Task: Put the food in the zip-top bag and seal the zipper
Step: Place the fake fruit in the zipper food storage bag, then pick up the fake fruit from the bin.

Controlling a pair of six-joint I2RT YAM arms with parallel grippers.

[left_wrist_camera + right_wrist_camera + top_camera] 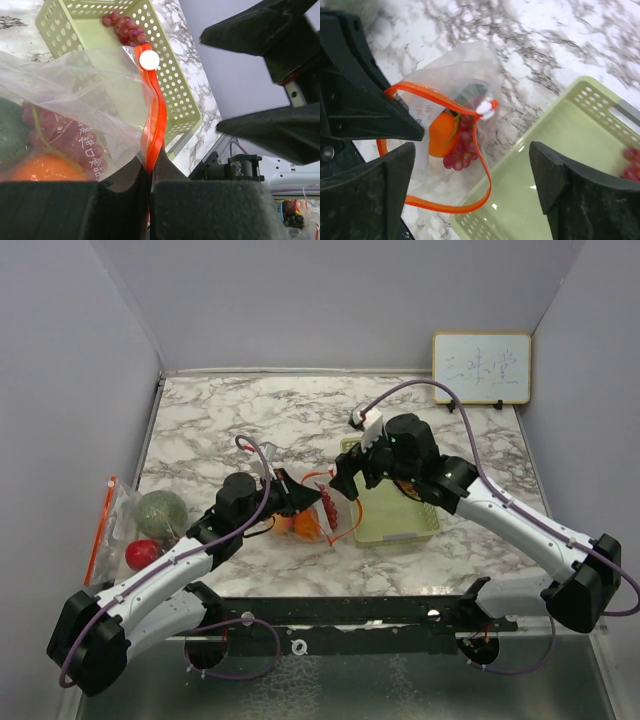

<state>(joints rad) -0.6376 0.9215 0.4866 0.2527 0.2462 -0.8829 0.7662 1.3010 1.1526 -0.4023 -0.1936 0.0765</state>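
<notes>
The left arm's fingers (190,205) are pressed together on the orange zipper strip (152,125) of a clear plastic zip-top bag (85,85), pinching it at the bottom centre of the left wrist view. A round white slider (149,60) sits on the strip above the pinch.

The right arm's fingers (375,190) are spread wide apart and hold nothing. They hang above the bag and the near corner of a pale green perforated plastic tray (545,165).

In the right wrist view the strip runs in an open loop, so the bag's mouth is unsealed. Inside the bag lie a round orange fruit (442,132), a bunch of small red grapes (460,150) and a dark green piece (10,130) that is too cropped to name. A second bunch of red grapes (125,25) lies in the tray, across its empty floor from the bag.

In the top view the bag is at the centre of the marble-patterned worktop (250,420), with the tray touching it on the right. At the left edge of that view, well apart from both, a large grey-green netted melon (160,512) and a round red fruit (142,553) lie together beside another orange strip (100,530) with clear plastic. Whether they are inside that plastic I cannot tell.
</notes>
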